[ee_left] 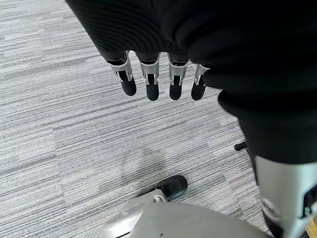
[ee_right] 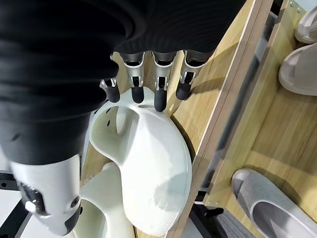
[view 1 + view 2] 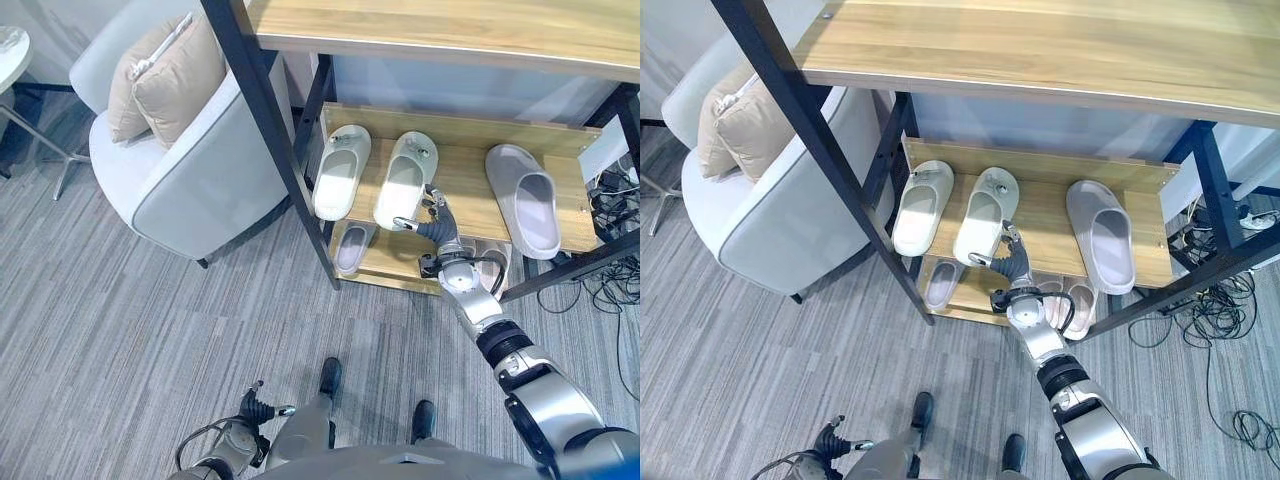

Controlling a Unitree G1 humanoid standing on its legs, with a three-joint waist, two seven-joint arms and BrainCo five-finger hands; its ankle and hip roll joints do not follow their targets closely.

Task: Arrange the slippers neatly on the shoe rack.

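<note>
Grey striped carpet (image 3: 150, 330) lies nearest, and the left hand (image 1: 157, 79) hangs low over it by the robot's side, fingers straight and relaxed, holding nothing.

Further out, the right hand (image 3: 432, 215) reaches to the front edge of the wooden shoe rack (image 3: 470, 180). Its fingers (image 2: 159, 99) are extended and loose, not curled round anything; their dark tips sit just above the heel end of a white slipper (image 3: 404, 180), at or very near its rim, and whether they touch I cannot tell. This slipper lies on the upper shelf, its heel jutting past the shelf edge, toe pointing to the back. Just beside it, on the robot's left, lies a second white slipper (image 3: 340, 170), roughly parallel. Well apart on the right of the same shelf rests a grey slipper (image 3: 525, 200), angled slightly.

On the lower shelf, a small grey slipper (image 3: 351, 247) peeks out at left, more grey slippers (image 3: 1068, 300) behind the right wrist.

Beyond and leftward stands a pale armchair (image 3: 190, 190) with beige cushions (image 3: 165, 75).
</note>
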